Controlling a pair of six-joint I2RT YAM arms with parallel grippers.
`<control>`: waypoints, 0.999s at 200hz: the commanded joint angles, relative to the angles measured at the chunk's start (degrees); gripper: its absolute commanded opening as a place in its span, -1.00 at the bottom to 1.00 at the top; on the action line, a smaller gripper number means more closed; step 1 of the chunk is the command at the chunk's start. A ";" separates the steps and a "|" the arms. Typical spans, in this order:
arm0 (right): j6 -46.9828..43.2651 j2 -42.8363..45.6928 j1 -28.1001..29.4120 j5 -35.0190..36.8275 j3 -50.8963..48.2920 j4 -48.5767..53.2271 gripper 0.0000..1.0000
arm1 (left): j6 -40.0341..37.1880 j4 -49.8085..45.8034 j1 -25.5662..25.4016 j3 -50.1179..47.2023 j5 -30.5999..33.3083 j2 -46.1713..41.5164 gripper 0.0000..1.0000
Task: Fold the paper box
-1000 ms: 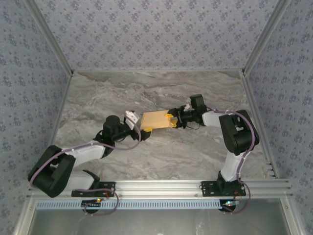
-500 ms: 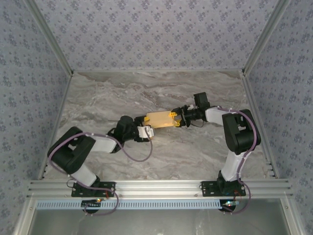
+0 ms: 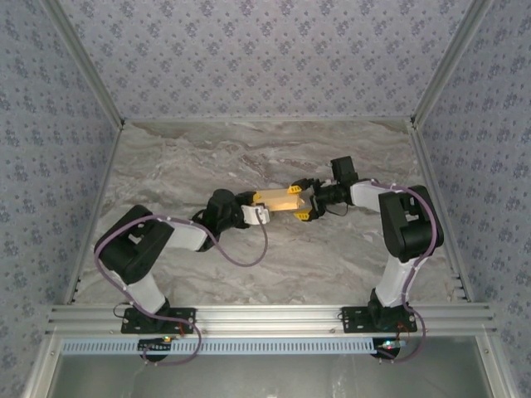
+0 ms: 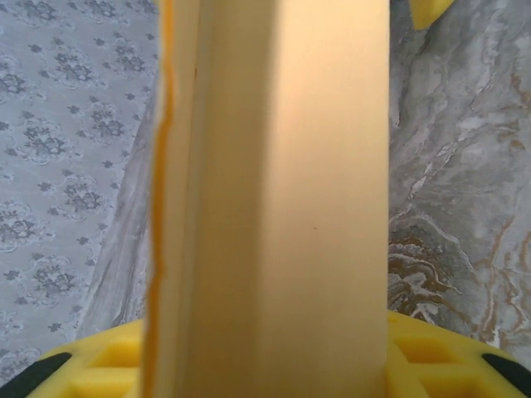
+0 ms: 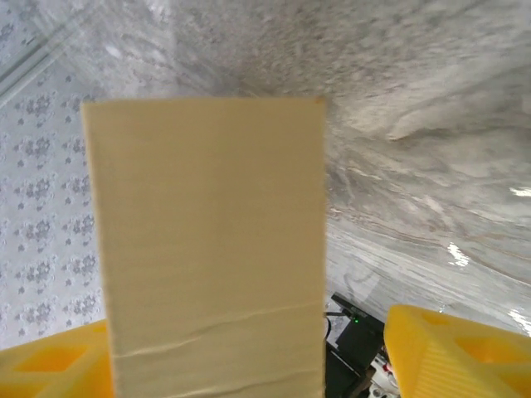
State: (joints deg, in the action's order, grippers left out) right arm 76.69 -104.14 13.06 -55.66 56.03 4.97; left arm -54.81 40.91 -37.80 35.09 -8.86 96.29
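Rail count: one slotted metal rail along the near edge, with both arm bases bolted to it.
Arm count: two, the left arm and the right arm, both reaching inward over the table so that their grippers face each other.
Cable count: one purple cable looped along each arm.
Table count: one, a grey marbled table.
Box count: one paper box, yellow-orange and plain, at mid-table between the two grippers.
Box position: its long side runs from one gripper to the other; it is lifted off the table.
Left gripper: clenched on the box's left end; in the left wrist view the yellow fingers meet the paper box on either side.
Right gripper: released, jaws spread around the box's right end; in the right wrist view one yellow finger stands apart from the paper box, and the other sits just beside its opposite edge.
Box as container: the left wrist view shows layered panels edge-on, with an orange edge at the left; its inside is hidden, so any contents cannot be told.
Box surface: two creases cross the panel near the right gripper.
Wall count: three patterned blue-grey walls behind and beside the table.
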 commanded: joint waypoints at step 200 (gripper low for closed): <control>-82.37 40.33 10.08 44.73 -15.85 2.91 0.27 | 8.10 -74.55 2.27 35.60 -12.24 3.62 -0.04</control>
State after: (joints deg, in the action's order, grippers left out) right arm 0.67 -59.20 21.08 -14.09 37.56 12.93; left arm -45.65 -28.21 -35.99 68.95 -18.33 98.37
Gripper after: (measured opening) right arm 0.693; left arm 0.480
